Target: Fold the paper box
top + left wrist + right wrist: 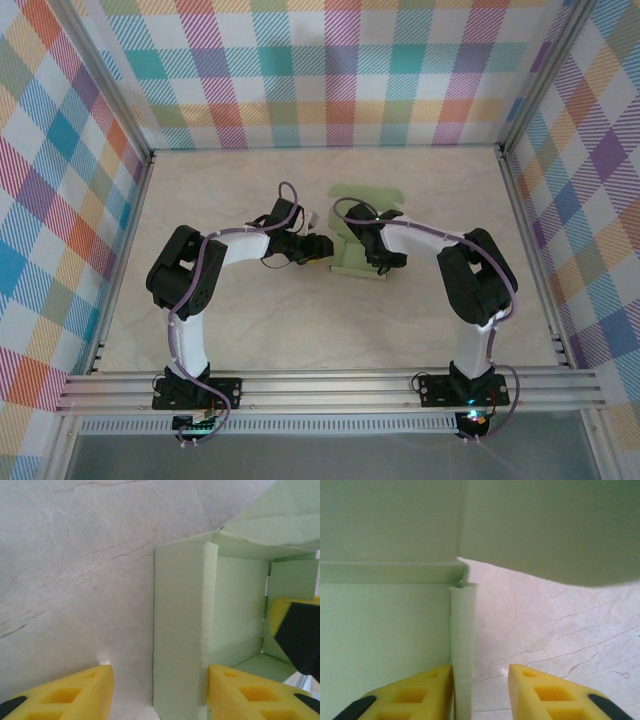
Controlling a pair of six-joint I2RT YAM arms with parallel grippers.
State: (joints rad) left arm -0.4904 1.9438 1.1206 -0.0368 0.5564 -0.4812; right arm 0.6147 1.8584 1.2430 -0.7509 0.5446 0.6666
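Observation:
The paper box [352, 262] is pale sage-green card, standing open-topped at the middle of the table with a scalloped flap [366, 194] reaching away behind it. My left gripper [322, 249] is at its left side. In the left wrist view the left gripper [160, 680] is open astride the box's left wall [177, 630]; the inner finger [235, 690] touches the wall, while the outer one stands apart. My right gripper [480, 672] is open astride the right wall [462, 645]. Its inner finger [420, 692] rests against the card and the outer finger stands clear.
The box sits on a pale marbled tabletop [250, 330]. Plaid walls [330, 70] close off the back and both sides. An aluminium rail [330, 390] runs along the near edge by the arm bases.

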